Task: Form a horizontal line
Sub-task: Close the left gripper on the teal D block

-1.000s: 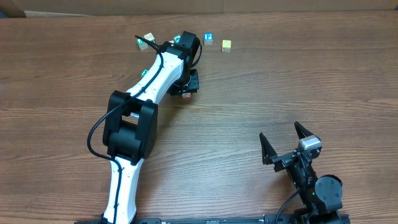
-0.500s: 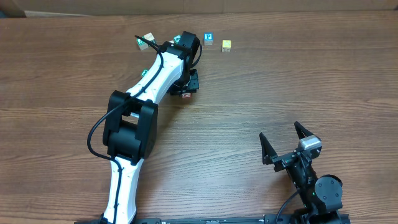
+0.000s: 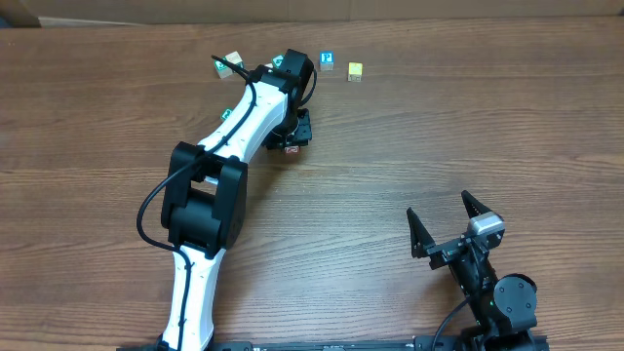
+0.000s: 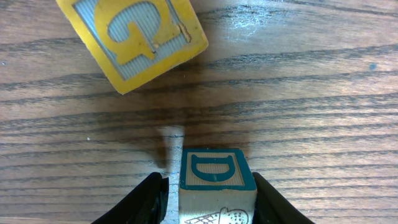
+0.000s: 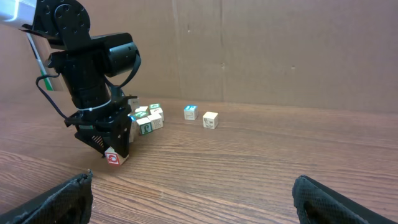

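Fingers (image 4: pixel 152 200) of the left gripper (image 4: pixel 211 198) stood close on either side of the D cube (image 4: pixel 217 177), a whitish block with a teal-framed letter on top. The right finger touched its side, while a thin pale sliver showed by the left one, so I could not tell whether the block was clamped or only bracketed. From the overhead camera this block sat under the gripper tip near the middle of the table (image 3: pixel 468 117), showing a reddish mark on its near face. The right wrist camera showed the same red mark low at the tip, at or just above the wood.

Just beyond the D cube lay the G cube (image 4: pixel 134 37), yellow and turned at an angle, apart from it with bare wood between.

Far from the left gripper, a blue cube (image 3: pixel 328 60) and a yellow cube (image 3: pixel 355 70) sat near each other without touching, the yellow one to the right and slightly nearer. Left of them, a jumble of white and teal cubes (image 5: pixel 147 118) lay partly hidden behind the arm. No row was formed yet.

The right gripper (image 3: pixel 450 226) rested at the near right, well apart from every cube, its fingers spread wide with nothing between them.
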